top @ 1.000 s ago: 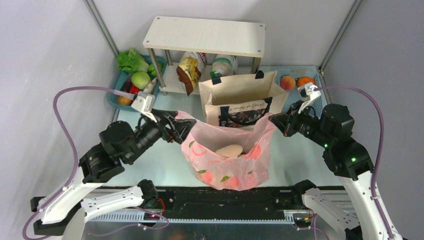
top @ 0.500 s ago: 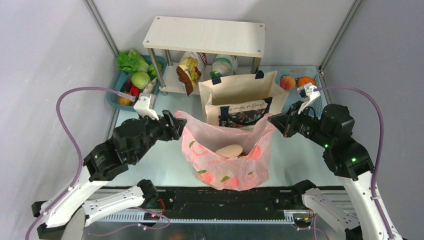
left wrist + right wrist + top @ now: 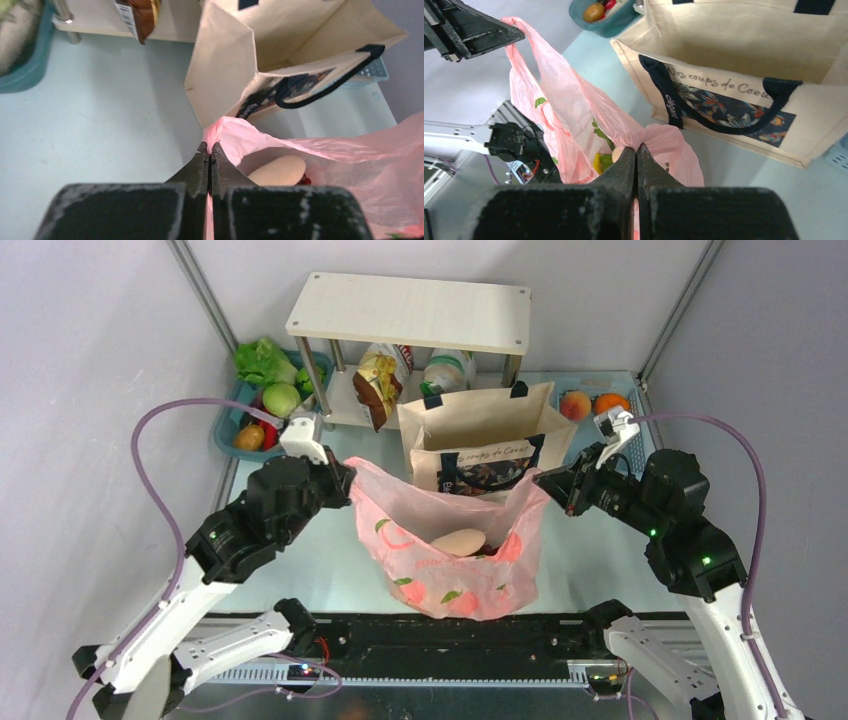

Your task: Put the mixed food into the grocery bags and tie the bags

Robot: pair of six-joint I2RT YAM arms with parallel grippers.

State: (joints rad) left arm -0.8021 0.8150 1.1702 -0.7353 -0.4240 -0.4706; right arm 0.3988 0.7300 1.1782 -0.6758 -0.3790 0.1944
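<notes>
- Your left gripper [image 3: 209, 159] is clamped shut on the pink bag [image 3: 440, 580], left rim.
- Your right gripper [image 3: 636, 152] pinches the right rim.
- Bag mouth is spread between them, tote [image 3: 480, 425] just behind.

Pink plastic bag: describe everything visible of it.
The pink plastic bag is thin, translucent film printed with peaches and green leaves. It stands on the table just in front of the canvas tote, mouth stretched open: the left gripper is shut on its left rim, the right gripper on its right. Inside lie a tan oval item and something red.
</notes>
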